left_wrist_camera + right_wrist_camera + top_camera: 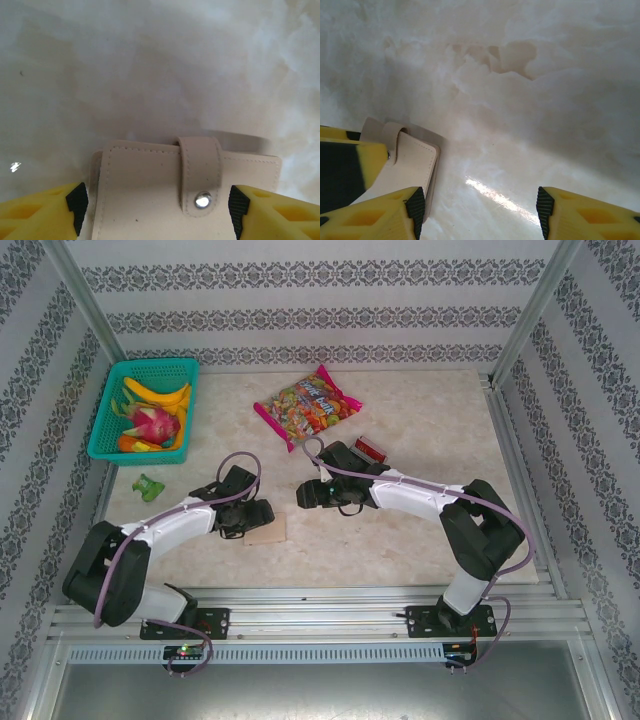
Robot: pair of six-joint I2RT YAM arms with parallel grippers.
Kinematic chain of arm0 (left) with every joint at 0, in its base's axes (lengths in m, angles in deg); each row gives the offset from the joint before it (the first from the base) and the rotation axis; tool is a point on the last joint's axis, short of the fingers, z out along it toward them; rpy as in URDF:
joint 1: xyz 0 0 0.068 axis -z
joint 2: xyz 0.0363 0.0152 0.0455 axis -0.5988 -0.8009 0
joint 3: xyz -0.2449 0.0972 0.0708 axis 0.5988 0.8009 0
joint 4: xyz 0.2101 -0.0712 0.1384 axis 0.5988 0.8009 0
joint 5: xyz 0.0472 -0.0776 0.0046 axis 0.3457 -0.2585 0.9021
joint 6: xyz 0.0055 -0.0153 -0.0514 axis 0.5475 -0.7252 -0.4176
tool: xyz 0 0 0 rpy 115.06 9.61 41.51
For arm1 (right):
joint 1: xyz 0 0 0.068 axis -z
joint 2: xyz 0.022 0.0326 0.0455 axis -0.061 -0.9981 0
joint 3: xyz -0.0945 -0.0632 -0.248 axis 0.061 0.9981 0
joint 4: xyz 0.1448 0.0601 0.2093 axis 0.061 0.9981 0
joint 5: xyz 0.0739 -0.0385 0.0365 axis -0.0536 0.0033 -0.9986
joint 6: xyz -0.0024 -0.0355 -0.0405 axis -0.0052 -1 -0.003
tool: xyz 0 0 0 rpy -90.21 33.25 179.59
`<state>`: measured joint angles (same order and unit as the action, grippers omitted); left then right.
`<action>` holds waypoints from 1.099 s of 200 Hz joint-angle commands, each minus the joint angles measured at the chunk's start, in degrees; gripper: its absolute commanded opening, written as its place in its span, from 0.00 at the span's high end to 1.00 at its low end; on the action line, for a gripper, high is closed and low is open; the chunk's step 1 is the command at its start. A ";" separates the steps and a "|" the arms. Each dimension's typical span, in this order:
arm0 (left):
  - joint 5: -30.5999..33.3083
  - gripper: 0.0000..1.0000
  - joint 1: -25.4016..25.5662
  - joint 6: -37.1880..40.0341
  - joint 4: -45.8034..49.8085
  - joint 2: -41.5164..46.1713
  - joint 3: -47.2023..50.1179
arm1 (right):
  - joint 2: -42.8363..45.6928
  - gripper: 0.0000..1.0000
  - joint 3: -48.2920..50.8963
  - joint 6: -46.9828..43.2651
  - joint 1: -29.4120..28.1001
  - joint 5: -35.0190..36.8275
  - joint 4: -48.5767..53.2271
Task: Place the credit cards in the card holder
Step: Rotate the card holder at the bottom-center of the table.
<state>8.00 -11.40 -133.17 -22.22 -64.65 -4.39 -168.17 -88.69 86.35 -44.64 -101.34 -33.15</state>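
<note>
Whereas the closed card holder (145, 190) lies flat directly under the left gripper (157, 207), fingers spread and empty, the right gripper (477, 212), only partly open and empty, has it just beside one fingertip; left arm nearer.

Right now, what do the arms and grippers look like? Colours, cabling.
Matching pair. The left arm and right arm have white shells, black joints and bases, and a purple cable looped along each. The left gripper and right gripper have yellow fingers with black ribbed pads.
</note>
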 commanded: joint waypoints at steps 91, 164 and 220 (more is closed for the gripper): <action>-15.24 0.43 3.00 7.68 -13.43 -7.56 -7.19 | 5.43 0.44 7.82 -0.43 1.79 0.61 -1.12; -10.14 0.53 4.36 4.95 -13.88 -8.01 -9.65 | 6.14 0.62 12.12 0.99 2.32 -9.03 -6.52; -1.46 0.43 4.14 -5.89 -4.28 10.31 2.30 | -1.47 0.70 6.10 0.34 0.09 -11.82 -7.13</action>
<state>3.95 -7.60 -132.97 -31.86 -57.52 -6.86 -166.27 -79.53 86.78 -43.90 -110.24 -38.77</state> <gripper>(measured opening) 0.559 0.305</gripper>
